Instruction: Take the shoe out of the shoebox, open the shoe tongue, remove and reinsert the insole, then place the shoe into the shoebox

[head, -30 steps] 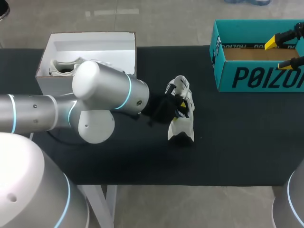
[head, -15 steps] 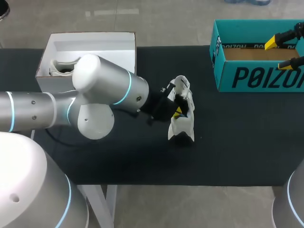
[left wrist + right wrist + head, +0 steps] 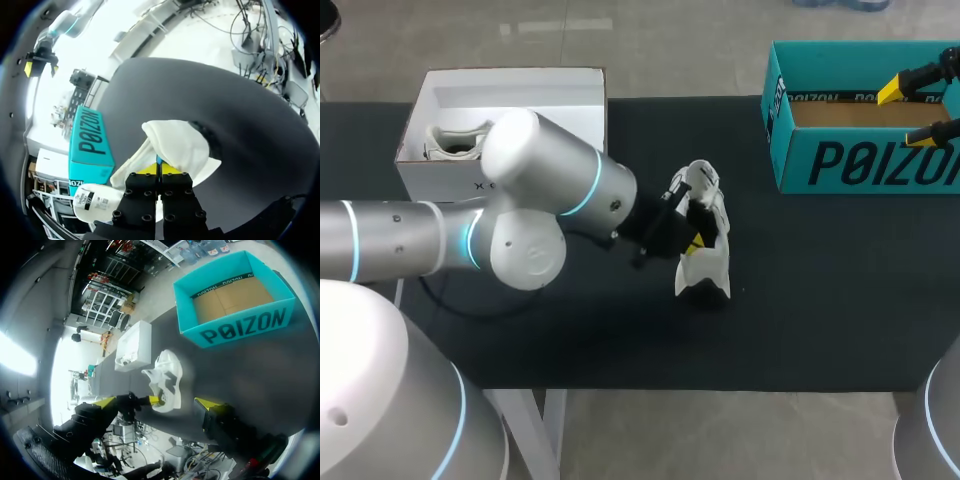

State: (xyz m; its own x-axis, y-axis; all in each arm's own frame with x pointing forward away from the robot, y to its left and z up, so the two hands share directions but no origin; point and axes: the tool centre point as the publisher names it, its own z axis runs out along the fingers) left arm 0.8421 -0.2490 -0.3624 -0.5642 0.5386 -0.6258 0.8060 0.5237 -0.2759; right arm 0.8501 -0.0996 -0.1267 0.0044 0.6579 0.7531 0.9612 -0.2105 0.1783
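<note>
A white shoe (image 3: 705,235) lies on the black table (image 3: 820,300), near its middle. My left gripper (image 3: 692,238) is at the shoe's opening. In the left wrist view its yellow fingertips (image 3: 170,169) are pressed together inside the shoe's opening. My right gripper (image 3: 915,110) hangs open and empty over the teal box (image 3: 860,160) at the far right. The right wrist view looks down past this gripper (image 3: 156,403) at the shoe (image 3: 167,375), far below it.
A white shoebox (image 3: 510,95) stands at the back left with a second white shoe (image 3: 455,143) in it. My left arm's big elbow (image 3: 540,180) covers the shoebox's front. The teal box (image 3: 235,305) has bare cardboard inside.
The left gripper's fingers have come together inside the shoe's opening. The left arm has shifted slightly toward the shoe, which barely moved. The right arm is still.
</note>
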